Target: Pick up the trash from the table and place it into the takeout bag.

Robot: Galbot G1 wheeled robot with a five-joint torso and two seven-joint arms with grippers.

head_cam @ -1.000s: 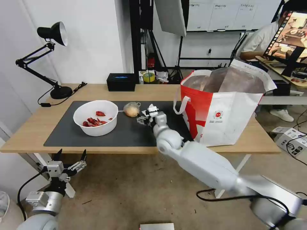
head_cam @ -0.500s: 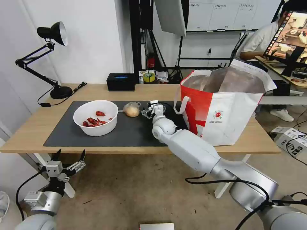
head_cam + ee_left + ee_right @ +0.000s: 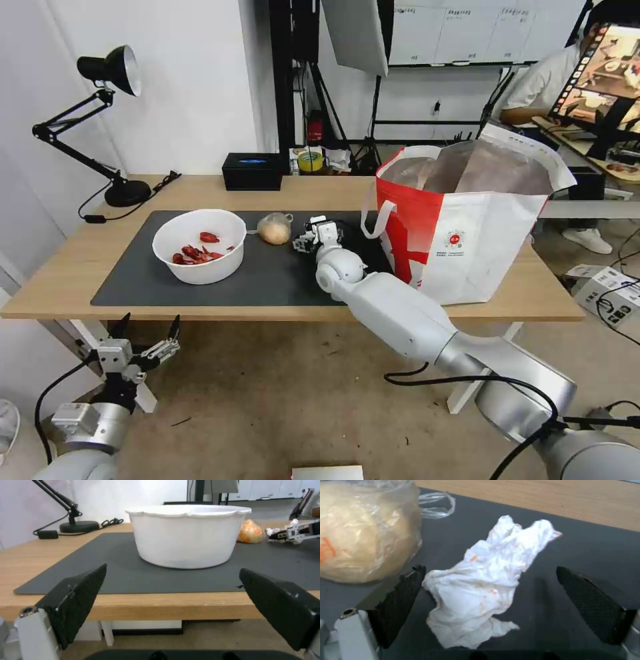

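Right tool (image 3: 308, 239) is seen in the head view reaching over the dark grey mat (image 3: 200, 293) on the bench (image 3: 67, 267), between the small clear bag (image 3: 274, 228) with its tan lump and the takeout bag (image 3: 467, 220). What the arm hides from the head camera is supplied by the right wrist view: the 2 black pads are spread wide, nothing is gripped, and the crumpled white napkin (image 3: 486, 580) lies flat on the mat between them, flecked with orange. One pad (image 3: 400, 600) is set just beside the napkin's edge; the clear bag (image 3: 363, 532) sits just beyond that pad. Left tool (image 3: 143, 333) is held low in front of the bench edge, slightly above the tabletop level, with its fingers wide apart and empty. From its wrist camera the white round bowl (image 3: 186, 535) is viewed side-on, so only the wall is shown; the red scraps (image 3: 197, 252) inside are revealed by the head view alone. The takeout bag stands upright at the bench's right end, its foil-lined mouth open.
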